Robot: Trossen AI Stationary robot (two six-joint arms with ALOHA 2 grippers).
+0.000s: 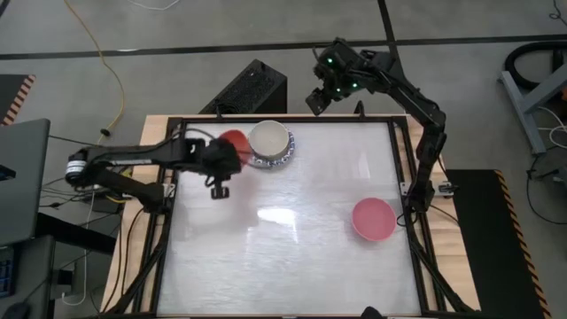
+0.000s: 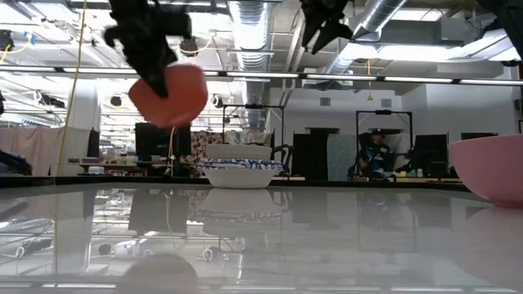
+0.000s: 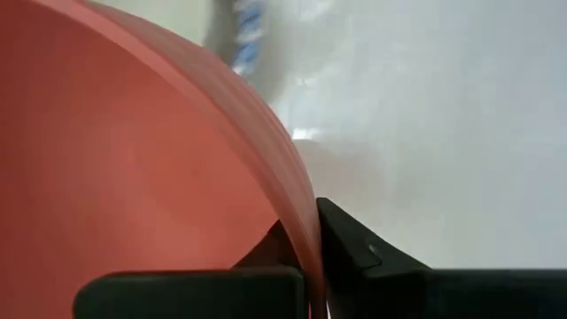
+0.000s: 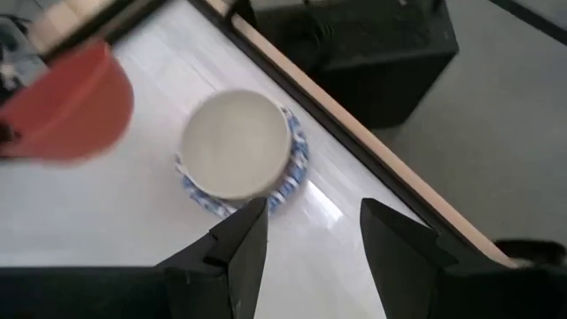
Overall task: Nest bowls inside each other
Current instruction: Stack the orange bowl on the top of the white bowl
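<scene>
My left gripper (image 1: 225, 158) is shut on a red bowl (image 1: 233, 142), which it holds above the table's far left part, just left of a stack. The stack is a plain cream bowl (image 1: 269, 138) nested in a white bowl with a blue-patterned rim (image 1: 285, 158), and it rests on the table near the far edge. A pink bowl (image 1: 373, 219) sits on its base near the right edge. My right gripper (image 4: 306, 235) hangs open high over the far edge, beyond the stack (image 4: 239, 146), and holds nothing. My left gripper pinches the red bowl's rim (image 3: 306, 232), with one finger (image 3: 266, 252) inside the bowl and the other finger (image 3: 359, 248) on the outer wall. The fingers slant down from the table's left side. The bowl (image 2: 167, 94) hangs tilted below them, lifted clear of the table.
A black frame (image 1: 283, 121) runs around the glossy white tabletop. A black box (image 1: 248, 89) stands on the floor beyond the far edge. The middle and near parts of the table (image 1: 283, 257) carry no objects. A person (image 2: 376, 151) sits far back in the room.
</scene>
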